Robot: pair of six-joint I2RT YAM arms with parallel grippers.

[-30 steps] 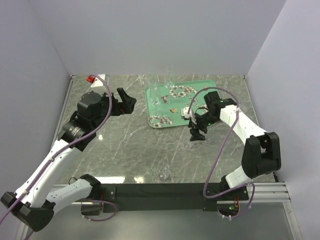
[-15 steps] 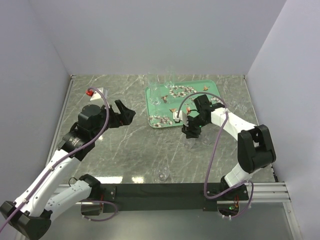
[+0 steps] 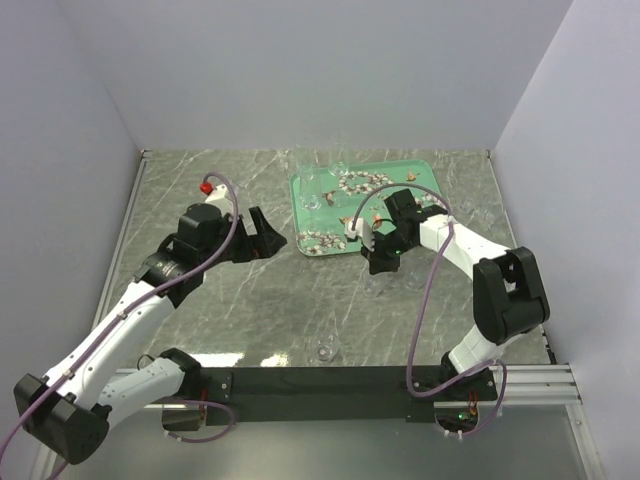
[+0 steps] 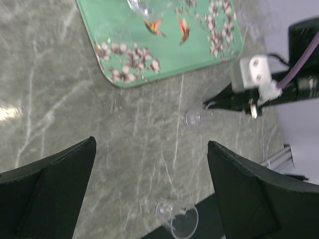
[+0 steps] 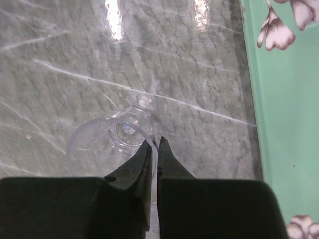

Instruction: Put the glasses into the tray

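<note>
The teal flowered tray lies at the back right, and clear glasses stand at its far left end. In the right wrist view my right gripper is shut on the rim of a small clear glass, which stands on the marble just left of the tray. From above, that gripper is off the tray's near edge. Another glass stands by the front rail, also seen as the glass in the left wrist view. My left gripper is open and empty, left of the tray.
The black front rail borders the near edge. White walls close the back and both sides. A purple cable loops off each arm. The left wrist view shows the right arm's white fitting beside the gripped glass.
My right gripper moved left and down to the glass by the tray and shut on its rim. My left arm swung right toward the tray, still open.
</note>
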